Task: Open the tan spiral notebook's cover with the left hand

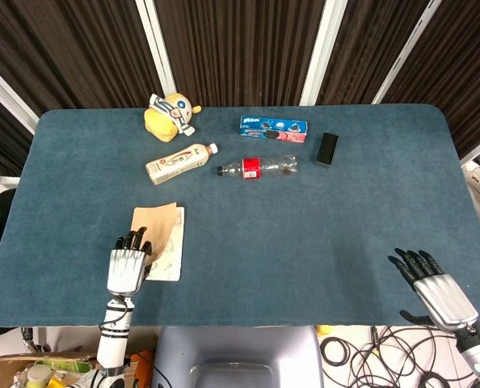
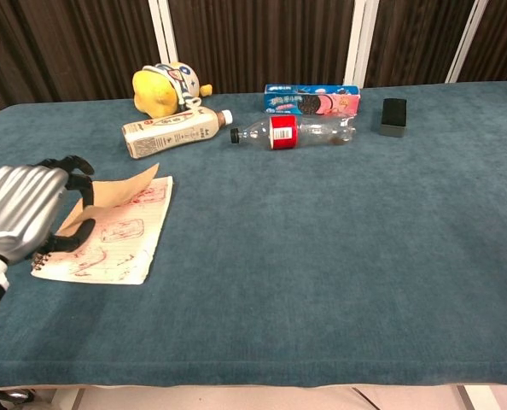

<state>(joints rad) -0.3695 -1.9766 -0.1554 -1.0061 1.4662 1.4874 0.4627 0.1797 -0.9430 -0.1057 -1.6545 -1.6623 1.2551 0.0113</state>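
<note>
The tan spiral notebook [image 1: 166, 242] lies at the near left of the blue table. Its tan cover [image 2: 121, 190] stands partly raised and tilts to the left, baring a white page [image 2: 108, 243] with red sketches. My left hand [image 2: 23, 213] is at the notebook's left edge, fingers curled over the cover's lower edge and pinching it; in the head view the left hand [image 1: 127, 267] hides the spiral side. My right hand [image 1: 434, 287] hovers at the near right table edge, fingers spread, holding nothing.
Along the back stand a yellow plush toy [image 1: 170, 115], a lying milk-tea bottle [image 1: 179, 163], a clear bottle with a red label [image 1: 256, 168], a blue cookie box [image 1: 273, 127] and a small black box [image 1: 327, 149].
</note>
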